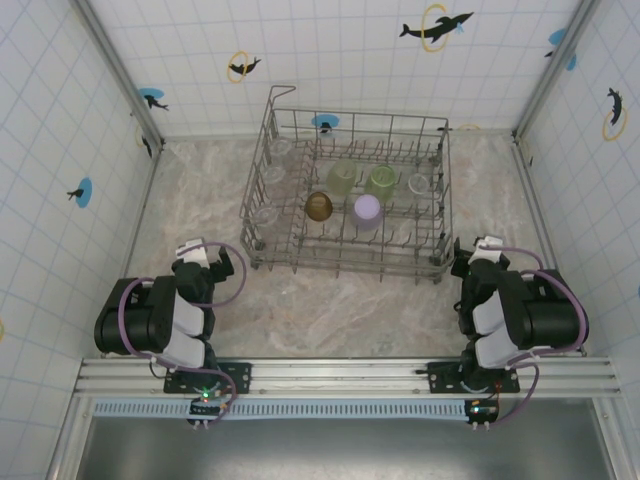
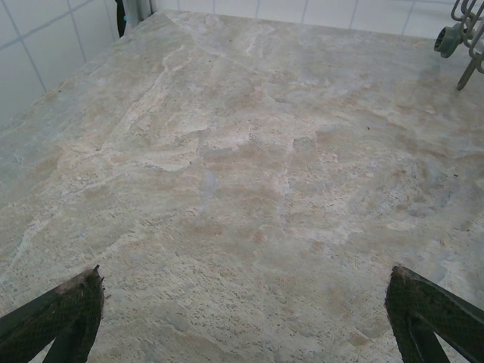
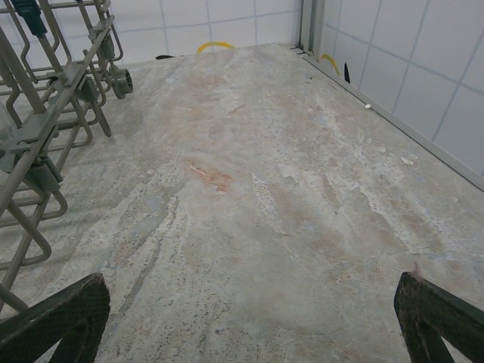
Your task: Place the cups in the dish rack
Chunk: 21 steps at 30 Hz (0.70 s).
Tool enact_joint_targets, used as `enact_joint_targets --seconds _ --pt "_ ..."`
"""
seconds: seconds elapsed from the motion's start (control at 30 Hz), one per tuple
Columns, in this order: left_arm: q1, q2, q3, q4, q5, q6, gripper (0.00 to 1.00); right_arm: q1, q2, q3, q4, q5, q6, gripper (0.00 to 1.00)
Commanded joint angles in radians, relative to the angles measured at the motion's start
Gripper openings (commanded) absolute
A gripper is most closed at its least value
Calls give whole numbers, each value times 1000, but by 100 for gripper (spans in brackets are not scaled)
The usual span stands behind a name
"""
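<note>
1. The left tool is released, its fingers spread wide over the bare counter.
2. The right tool is released too, just beside the right front corner of the dish rack.
3. The rack stands mid-counter and holds the cups: two pale green cups, an amber cup, a lilac cup and clear cups along its left side.
</note>
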Motion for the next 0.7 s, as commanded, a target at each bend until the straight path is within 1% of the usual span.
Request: enact_joint_targets --seconds 0.0,0.67 --pt "8 8 -9 29 20 11 98 7 -8 -25 -25 -32 -3 100" --pt "8 7 -10 28 20 11 98 18 -3 -23 -22 -17 -12 100"
